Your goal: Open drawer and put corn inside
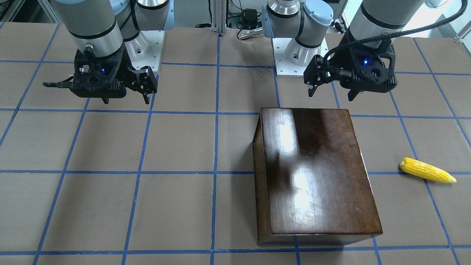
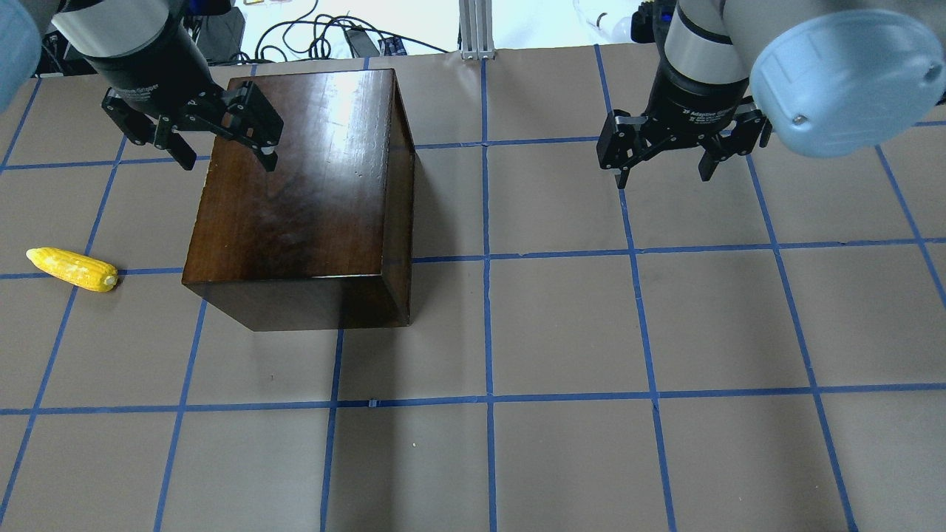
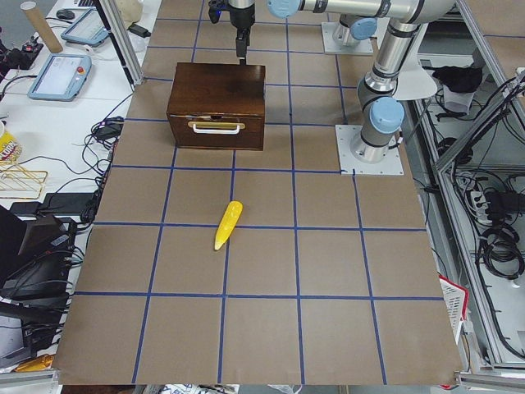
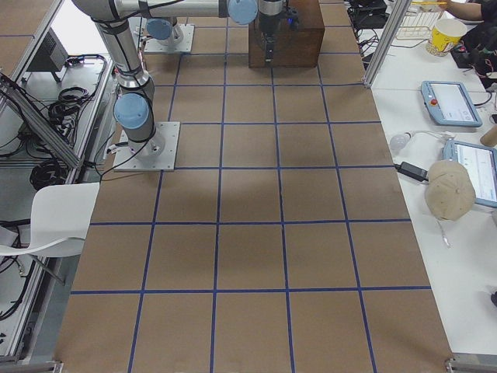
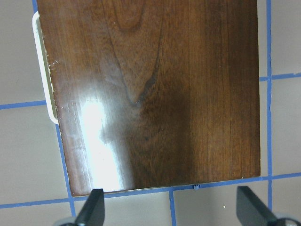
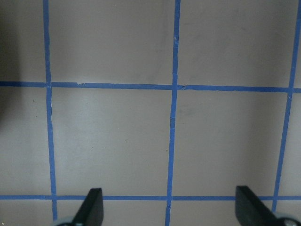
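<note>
Wide and empty, the left jaws hung over the dark box (image 2: 295,192) toward the desk's (image 2: 591,332) left end, probably staged to reach its drawer (image 3: 217,139), which was shut with its pale handle (image 5: 43,70) facing that end. Equally wide, the right jaws hung over bare desk toward the right end, clear of the work. The corn (image 2: 72,267) lay apart from the box, out before the drawer's face and nearer the left edge, handy to lift once the drawer slid out.
</note>
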